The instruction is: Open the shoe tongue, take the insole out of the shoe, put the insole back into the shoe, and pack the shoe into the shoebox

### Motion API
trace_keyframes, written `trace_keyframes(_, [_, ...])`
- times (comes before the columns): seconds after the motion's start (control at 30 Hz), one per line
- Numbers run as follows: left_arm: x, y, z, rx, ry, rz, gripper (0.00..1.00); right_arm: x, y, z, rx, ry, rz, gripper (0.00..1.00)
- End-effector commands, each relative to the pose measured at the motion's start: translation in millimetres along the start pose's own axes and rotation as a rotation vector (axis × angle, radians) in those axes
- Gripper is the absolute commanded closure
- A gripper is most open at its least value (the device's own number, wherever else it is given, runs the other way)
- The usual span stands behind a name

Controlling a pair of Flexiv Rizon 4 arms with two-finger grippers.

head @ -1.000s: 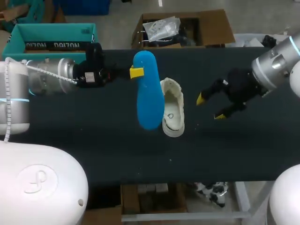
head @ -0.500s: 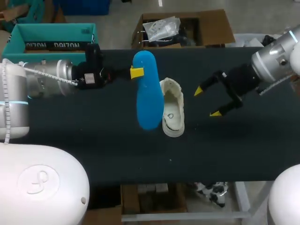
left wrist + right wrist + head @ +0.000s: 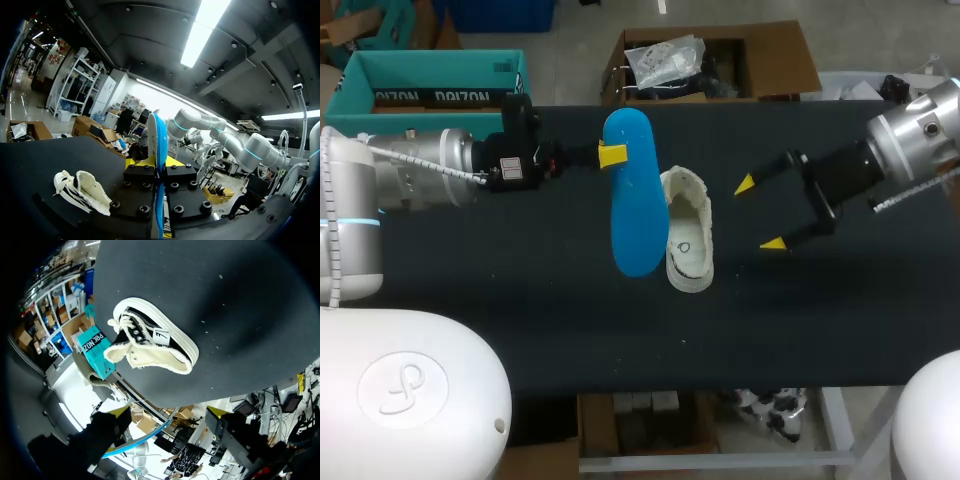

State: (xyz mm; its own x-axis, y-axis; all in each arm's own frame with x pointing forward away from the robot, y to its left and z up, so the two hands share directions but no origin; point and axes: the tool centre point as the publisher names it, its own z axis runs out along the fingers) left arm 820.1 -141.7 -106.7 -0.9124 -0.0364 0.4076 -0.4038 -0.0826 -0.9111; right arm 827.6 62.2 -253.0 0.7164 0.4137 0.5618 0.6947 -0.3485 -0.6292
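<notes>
My left gripper (image 3: 611, 155) is shut on the heel end of a blue insole (image 3: 634, 205), which hangs in the air over the table beside the shoe. In the left wrist view the insole (image 3: 159, 137) stands edge-on between the yellow fingertips (image 3: 142, 161). The cream shoe (image 3: 687, 232) lies on the table just right of the insole, its opening upward. To the right of the shoe, my right gripper (image 3: 758, 213) is open and holds nothing. The right wrist view looks at the shoe (image 3: 150, 342) from its side. A teal shoebox (image 3: 430, 80) stands beyond the table's far left edge.
The black table (image 3: 520, 300) carries only the shoe. My left arm lies along its far left part and my right arm comes in over its right edge.
My right wrist has turned, the fingers staying wide. The left gripper and the insole have barely moved.
</notes>
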Motion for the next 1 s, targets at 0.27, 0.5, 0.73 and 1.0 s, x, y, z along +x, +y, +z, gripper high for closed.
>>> trace_keyframes(0.27, [2.3, 0.0, 1.0, 0.002, -0.01, 0.0, 1.0, 18.2, 6.0, 5.7, 0.04, -0.037, 0.173, 0.0])
trace_keyframes(0.5, [2.3, 0.0, 1.0, 0.002, -0.01, 0.0, 1.0, 12.0, -7.6, 18.3, 0.062, 0.005, 0.497, 0.0])
trace_keyframes(0.73, [2.3, 0.0, 1.0, 0.002, -0.01, 0.0, 1.0, 12.0, -7.6, 18.3, 0.062, 0.005, 0.497, 0.0])
trace_keyframes(1.0, [2.3, 0.0, 1.0, 0.002, -0.01, 0.0, 1.0, 19.5, -0.9, 15.1, 0.105, -0.01, 0.541, 0.0])
